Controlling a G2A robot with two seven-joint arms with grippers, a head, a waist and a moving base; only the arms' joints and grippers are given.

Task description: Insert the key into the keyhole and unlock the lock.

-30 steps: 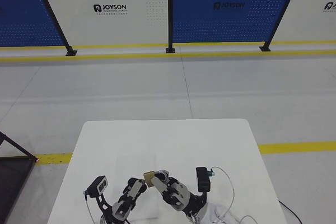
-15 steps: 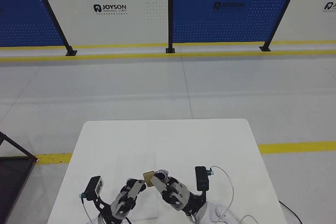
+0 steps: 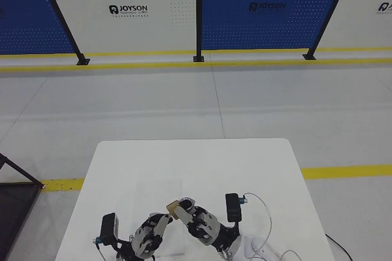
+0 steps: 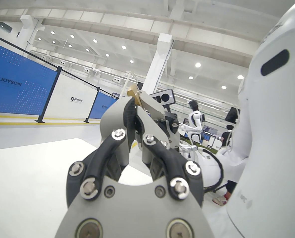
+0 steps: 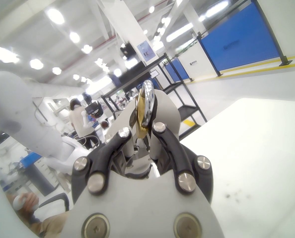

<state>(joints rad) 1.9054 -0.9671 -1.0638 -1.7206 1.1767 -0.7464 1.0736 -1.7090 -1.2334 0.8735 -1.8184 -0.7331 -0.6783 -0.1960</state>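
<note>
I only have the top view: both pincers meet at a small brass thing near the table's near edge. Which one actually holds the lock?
Observer: The right pincer; its wrist view shows the lock clamped between its fingers, chrome shackle at the end away from the wrist.
Operator: And the left one?
Observer: The left pincer is closed, a brass piece at its fingertips; what that piece is, I cannot tell.
</note>
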